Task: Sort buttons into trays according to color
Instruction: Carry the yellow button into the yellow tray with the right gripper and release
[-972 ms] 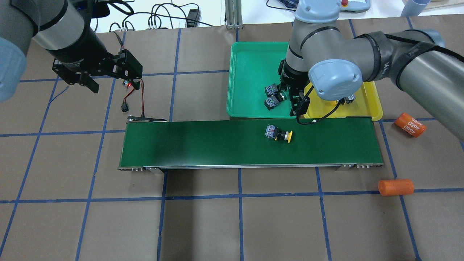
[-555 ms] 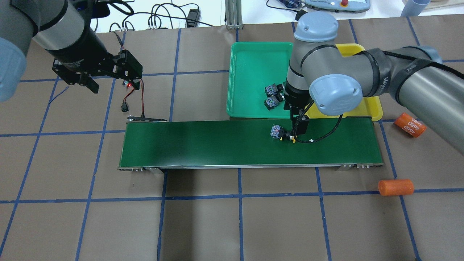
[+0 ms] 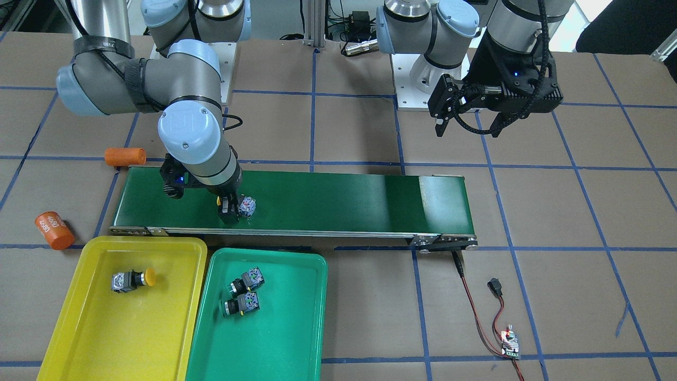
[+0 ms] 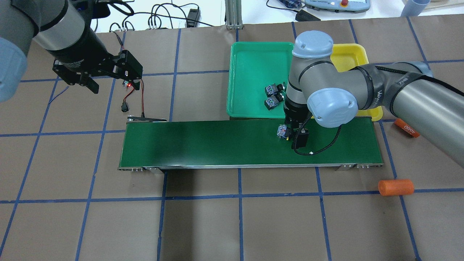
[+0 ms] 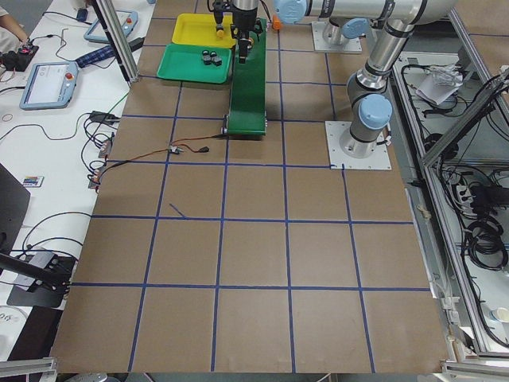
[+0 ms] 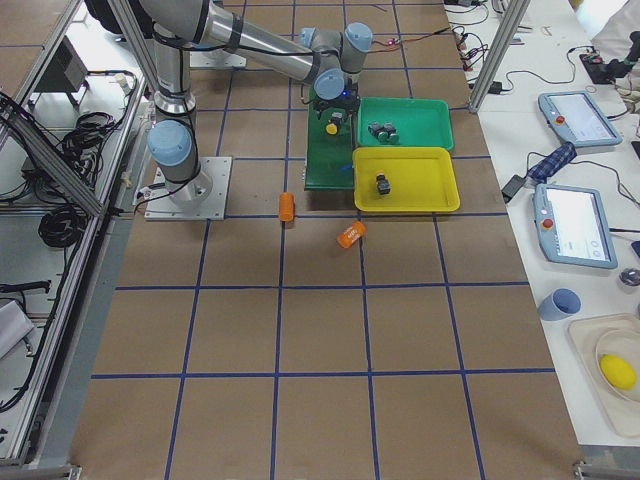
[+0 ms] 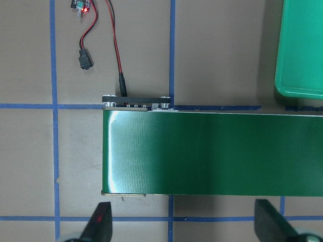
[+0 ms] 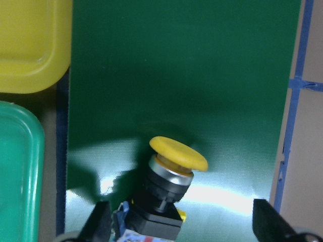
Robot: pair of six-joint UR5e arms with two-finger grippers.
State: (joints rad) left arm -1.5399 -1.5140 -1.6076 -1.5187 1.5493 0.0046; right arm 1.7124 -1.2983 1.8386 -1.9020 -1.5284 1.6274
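Orange cyls (image 3: 125,156) nr belt (image 3: 344,201), trays (image 3: 296,328)

Four buttons are showing in all. Two are wearing yellow caps, the first yellow button (image 8: 177,157) and the second yellow button (image 3: 132,280); two are wearing green caps, the upper green button (image 3: 246,279) and the lower green button (image 3: 240,304). Two trays are lying on the tabletop (image 3: 370,317), one yellow tray (image 3: 100,338) and one green tray (image 3: 280,338). Two orange cylinders are resting there as well, the marked cylinder (image 3: 54,230) and the plain cylinder (image 3: 125,156). One conveyor belt (image 3: 344,198) is stretching across it. Two grippers are hanging above, the left gripper (image 3: 467,129) and the right gripper (image 8: 182,227).
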